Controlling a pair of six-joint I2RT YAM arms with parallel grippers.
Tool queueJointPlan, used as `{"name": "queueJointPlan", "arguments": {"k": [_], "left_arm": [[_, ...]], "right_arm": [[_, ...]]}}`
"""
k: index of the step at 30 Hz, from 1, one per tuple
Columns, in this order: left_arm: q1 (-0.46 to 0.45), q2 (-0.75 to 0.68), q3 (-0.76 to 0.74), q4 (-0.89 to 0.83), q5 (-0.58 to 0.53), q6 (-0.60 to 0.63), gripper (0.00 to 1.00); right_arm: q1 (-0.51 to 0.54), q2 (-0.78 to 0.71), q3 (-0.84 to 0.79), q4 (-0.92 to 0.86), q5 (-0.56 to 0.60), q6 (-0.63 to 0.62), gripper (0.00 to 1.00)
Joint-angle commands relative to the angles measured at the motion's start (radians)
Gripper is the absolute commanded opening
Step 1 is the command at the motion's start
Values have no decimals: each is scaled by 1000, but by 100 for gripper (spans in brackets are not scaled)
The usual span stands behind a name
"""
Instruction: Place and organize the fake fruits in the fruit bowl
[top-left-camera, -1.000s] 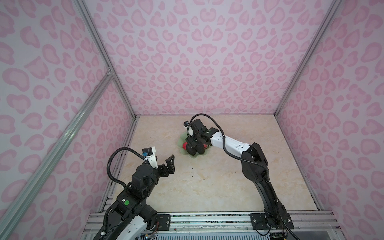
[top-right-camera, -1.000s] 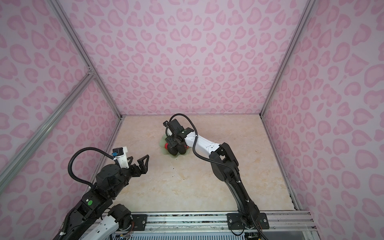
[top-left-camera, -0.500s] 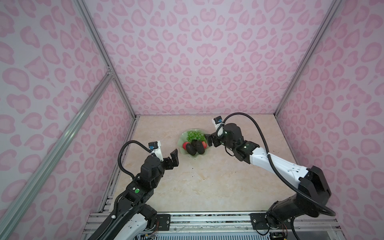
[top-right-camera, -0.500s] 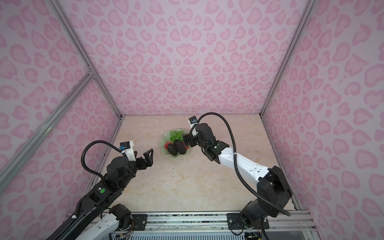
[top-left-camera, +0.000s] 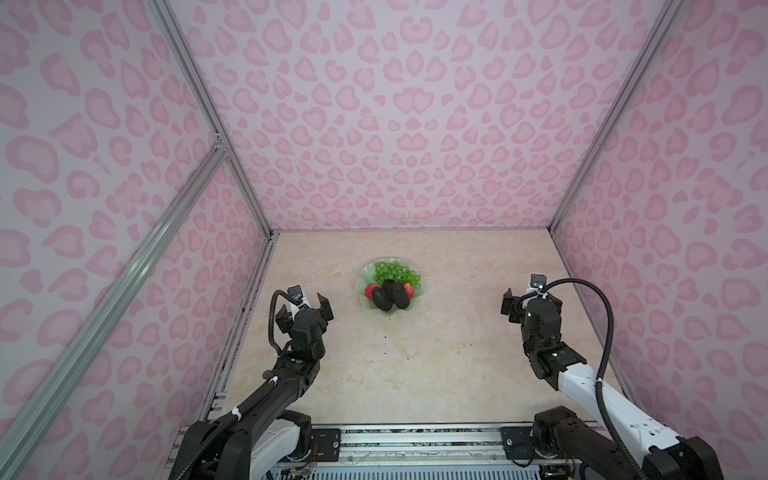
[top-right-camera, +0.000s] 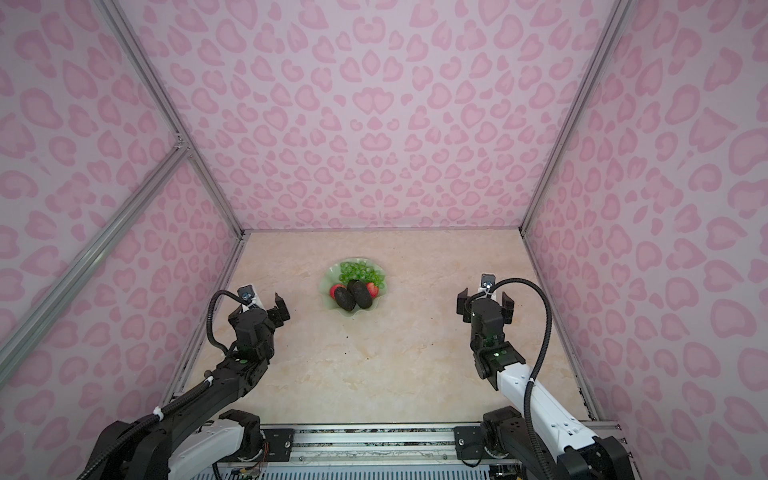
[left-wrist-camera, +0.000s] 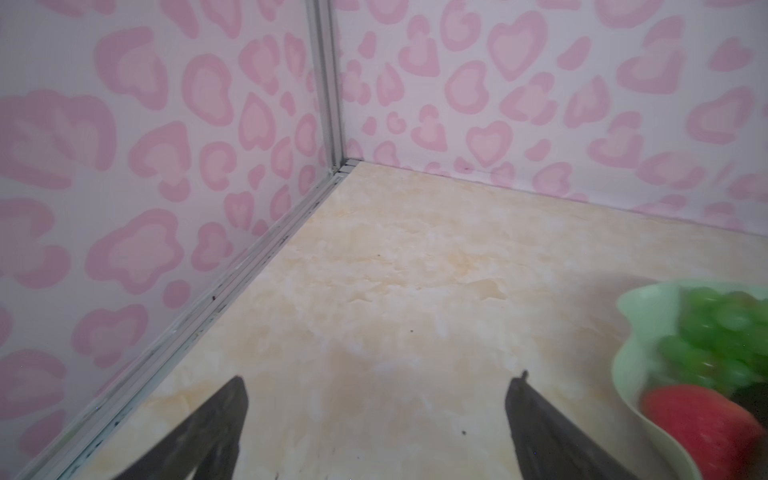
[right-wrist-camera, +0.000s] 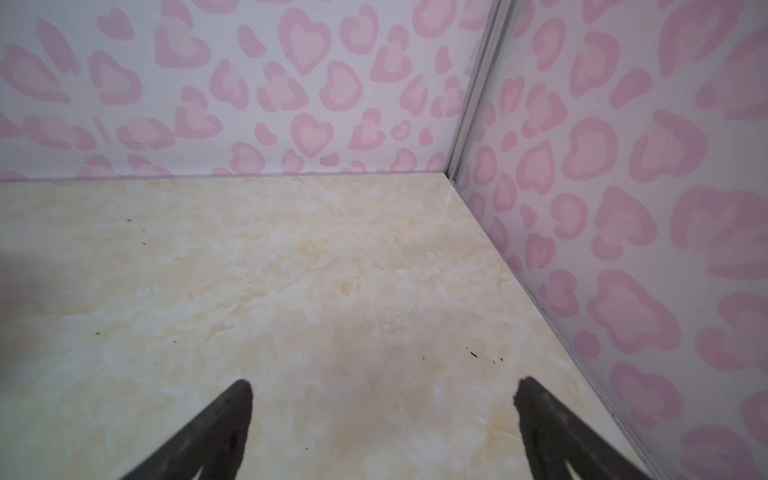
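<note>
Lying just far-right of the left gripper (top-left-camera: 304, 310) and well left of the right gripper (top-left-camera: 530, 302), the filled fruit bowl (top-left-camera: 360, 286) is nearer the left one; both pincers gape empty.

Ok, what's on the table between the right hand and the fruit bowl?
Nothing. In both top views the stretch of table from the right hand to the fruit bowl is bare marble.
</note>
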Motion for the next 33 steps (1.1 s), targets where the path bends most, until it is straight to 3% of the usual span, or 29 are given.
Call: {"name": "queueJointPlan", "arguments": {"k": [1, 5, 13, 15, 17, 33], "left_arm": [[58, 55, -20, 196, 108, 10, 98], [81, 174, -28, 304, 127, 46, 98], [118, 289, 45, 317, 185, 121, 98], [141, 382, 40, 441, 219, 119, 98], [183, 371, 68, 352, 284, 87, 98], [187, 385, 71, 359, 289, 84, 98]], "right_arm": [[-45, 80, -44, 257, -23, -15, 98], [-64, 242, -66, 447, -76, -71, 98], [-124, 529, -58, 685, -158, -96, 99], [-156, 542, -63, 698, -192, -64, 99], [-169, 561, -83, 746, -221, -61, 99], [-163, 560, -60, 697, -243, -77, 99]]}}
